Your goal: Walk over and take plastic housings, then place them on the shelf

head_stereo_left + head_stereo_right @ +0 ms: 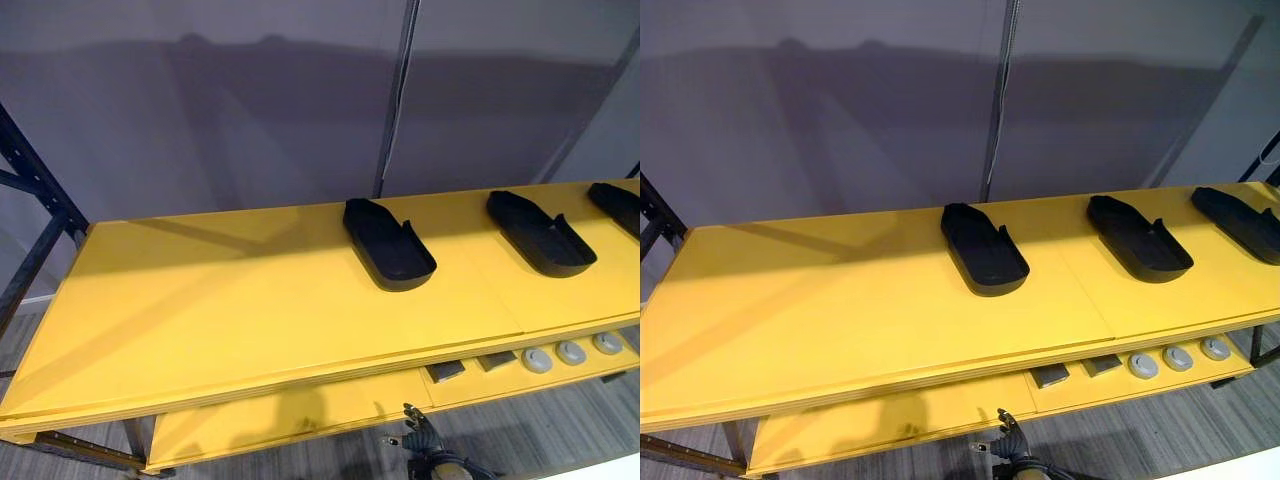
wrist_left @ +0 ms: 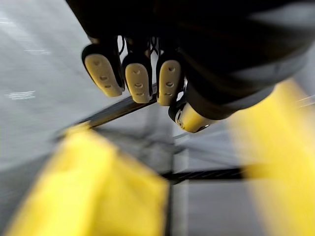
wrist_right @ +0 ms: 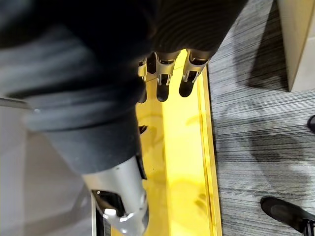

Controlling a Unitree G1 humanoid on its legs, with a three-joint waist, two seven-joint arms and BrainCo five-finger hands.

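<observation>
Three black plastic housings lie on the yellow shelf top (image 1: 230,300): one near the middle (image 1: 388,245), one to its right (image 1: 540,235) and one at the right edge (image 1: 620,205). My right hand (image 1: 424,432) hangs low in front of the shelf, below the top board and well short of the housings. In its wrist view its fingers (image 3: 165,73) point down, relaxed and empty, over the yellow lower board (image 3: 179,162). My left hand (image 2: 138,81) holds nothing, its fingers loosely bent, with blurred yellow boards past them.
A lower yellow board (image 1: 280,415) carries round grey parts (image 1: 570,352) and small grey blocks (image 1: 445,371). A dark steel upright (image 1: 40,200) stands at the shelf's left end. Grey panels close off the back. The left half of the top board is bare.
</observation>
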